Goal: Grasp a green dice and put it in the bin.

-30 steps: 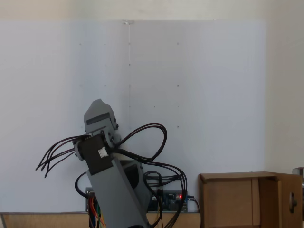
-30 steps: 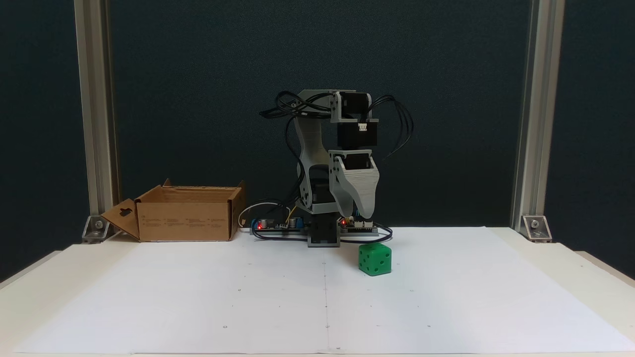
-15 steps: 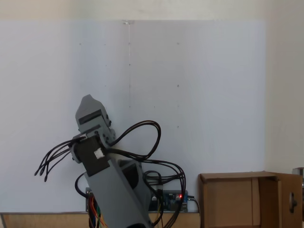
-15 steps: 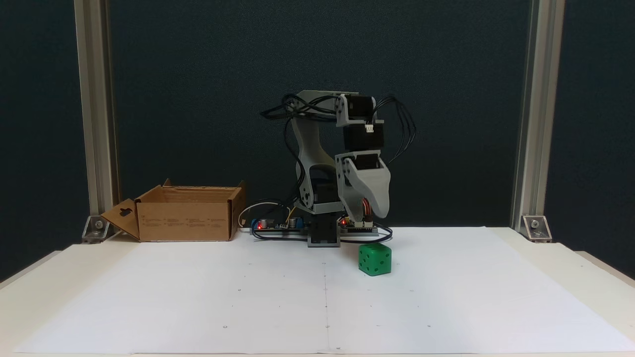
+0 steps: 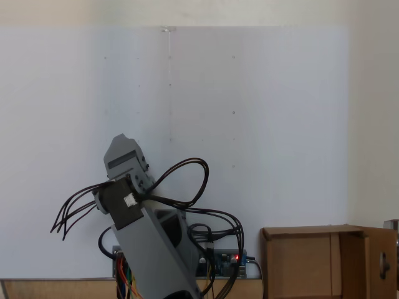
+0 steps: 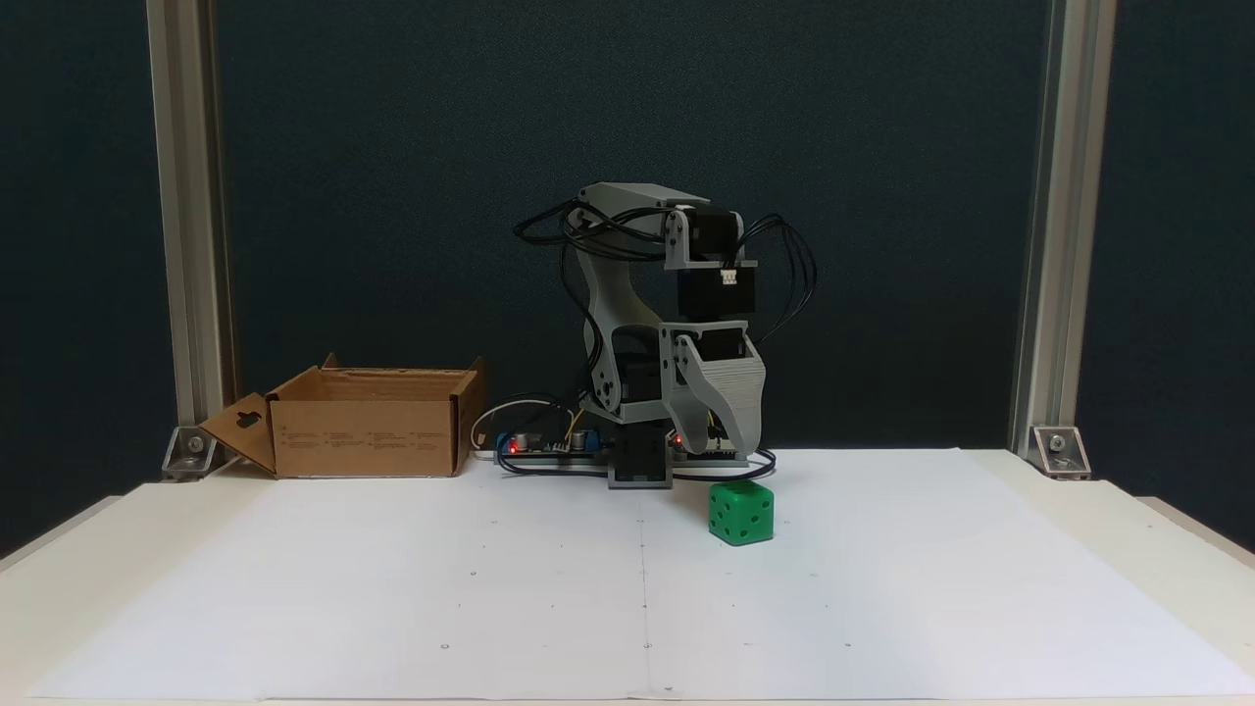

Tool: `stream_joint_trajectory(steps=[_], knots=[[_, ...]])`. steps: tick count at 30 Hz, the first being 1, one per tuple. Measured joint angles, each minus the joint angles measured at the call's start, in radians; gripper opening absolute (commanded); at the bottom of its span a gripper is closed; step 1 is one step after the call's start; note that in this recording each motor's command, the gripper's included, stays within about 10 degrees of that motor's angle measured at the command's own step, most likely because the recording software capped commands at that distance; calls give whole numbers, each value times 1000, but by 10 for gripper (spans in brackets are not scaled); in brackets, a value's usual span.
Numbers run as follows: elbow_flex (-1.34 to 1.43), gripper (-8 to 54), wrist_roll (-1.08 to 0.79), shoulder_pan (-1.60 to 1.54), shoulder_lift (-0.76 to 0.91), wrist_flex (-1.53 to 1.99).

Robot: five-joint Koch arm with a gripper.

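Gripper (image 6: 724,446) is hanging tip-down just above the green dice (image 6: 741,512) in the front-facing fixed view, its grey jaws pointing at the sheet a little behind and to the left of the cube. Half a second ago the tips were sitting higher, with a wider strip of dark backdrop showing under them; now they are holding still a little lower, and the upper arm is leaning lower and further forward. In the fixed view from above, the gripper (image 5: 123,151) is sitting slightly back toward the base compared with half a second ago, while a second ago it was sitting further right. The two jaws are lying close together with a narrow gap near the tips, and I cannot tell whether they are spread enough to take the cube or pressed together.

The green dice is resting on the white paper (image 6: 882,588), right of the centre line and nearer the camera than the arm's base (image 6: 639,466), exactly where it was a second ago, untouched. The bin (image 6: 368,422) is standing at the far left edge of the table, well apart from the cube, its left flap folded outward.

By my reading, the arm is lining up for the grasp: the gripper is holding still, and contact is not yet made.
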Motion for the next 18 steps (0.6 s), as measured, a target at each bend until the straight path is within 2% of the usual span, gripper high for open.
stream_joint_trajectory(steps=[7,18], knots=[[0,435,117,-3,0,-48],[29,431,126,-20,0,-123]])
